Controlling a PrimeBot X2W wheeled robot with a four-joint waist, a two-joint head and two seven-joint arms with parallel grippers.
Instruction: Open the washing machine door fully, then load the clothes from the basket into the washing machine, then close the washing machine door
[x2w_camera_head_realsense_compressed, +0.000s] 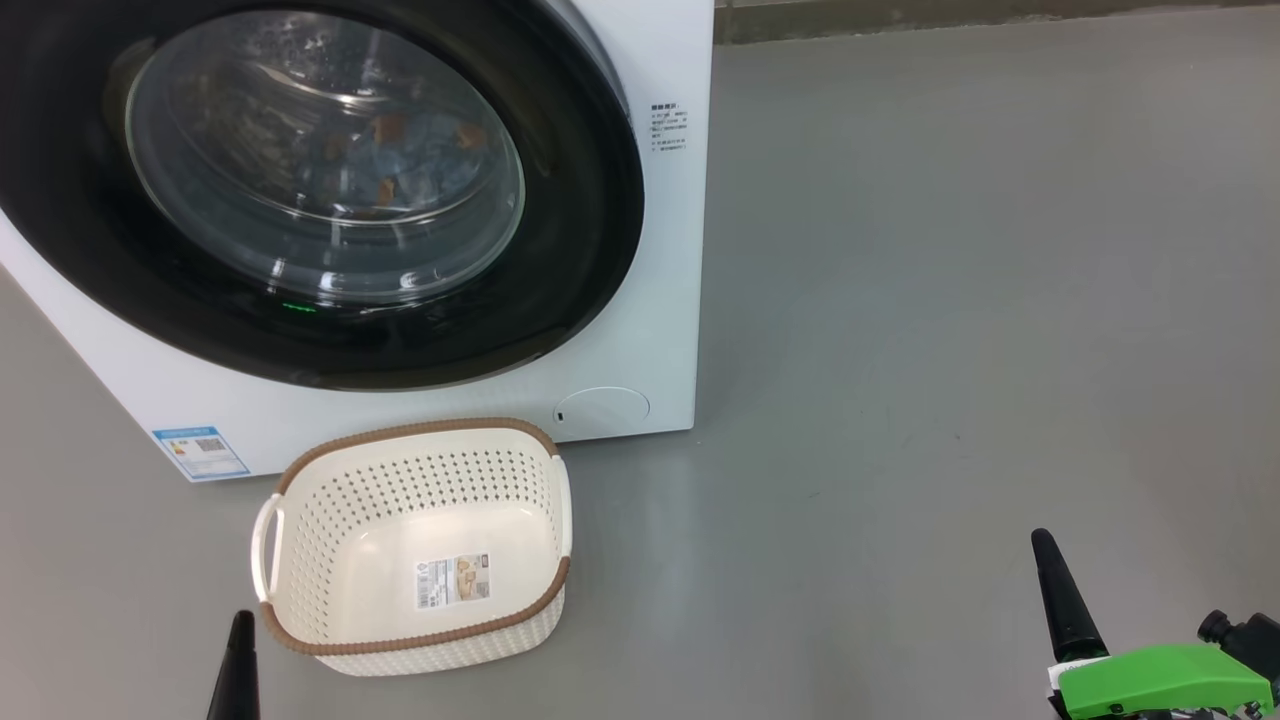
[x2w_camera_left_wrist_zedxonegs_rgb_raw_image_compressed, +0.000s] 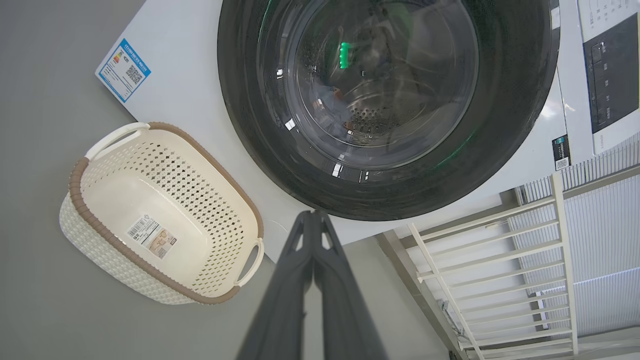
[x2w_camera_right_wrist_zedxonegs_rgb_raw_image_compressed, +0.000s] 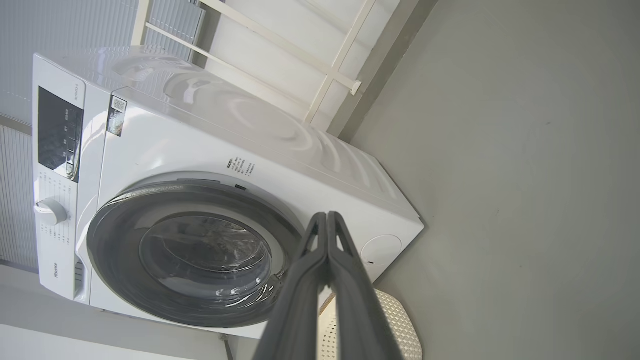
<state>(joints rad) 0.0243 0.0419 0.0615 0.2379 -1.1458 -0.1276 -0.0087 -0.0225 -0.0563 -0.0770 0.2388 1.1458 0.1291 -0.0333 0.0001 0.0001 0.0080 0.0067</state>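
Note:
The washing machine (x2w_camera_head_realsense_compressed: 660, 250) stands at the upper left, and its door (x2w_camera_head_realsense_compressed: 580, 230) with the black rim lies shut against the front. Through the glass bowl I see the clothes (x2w_camera_head_realsense_compressed: 400, 160), blue with orange-brown prints, inside the drum. The cream basket (x2w_camera_head_realsense_compressed: 330, 520) sits on the floor before the machine, holding nothing but its label sticker. My left gripper (x2w_camera_head_realsense_compressed: 241, 625) is shut at the bottom left, just left of the basket. My right gripper (x2w_camera_head_realsense_compressed: 1043, 545) is shut at the bottom right, far from the machine. In the wrist views both finger pairs, left gripper (x2w_camera_left_wrist_zedxonegs_rgb_raw_image_compressed: 313, 214) and right gripper (x2w_camera_right_wrist_zedxonegs_rgb_raw_image_compressed: 326, 215), are pressed together.
Grey floor (x2w_camera_head_realsense_compressed: 950, 300) stretches to the right of the machine. A white railing (x2w_camera_left_wrist_zedxonegs_rgb_raw_image_compressed: 500, 260) and ribbed wall stand behind the machine. The control panel (x2w_camera_right_wrist_zedxonegs_rgb_raw_image_compressed: 60, 132) and a knob (x2w_camera_right_wrist_zedxonegs_rgb_raw_image_compressed: 50, 212) are on the machine's upper front.

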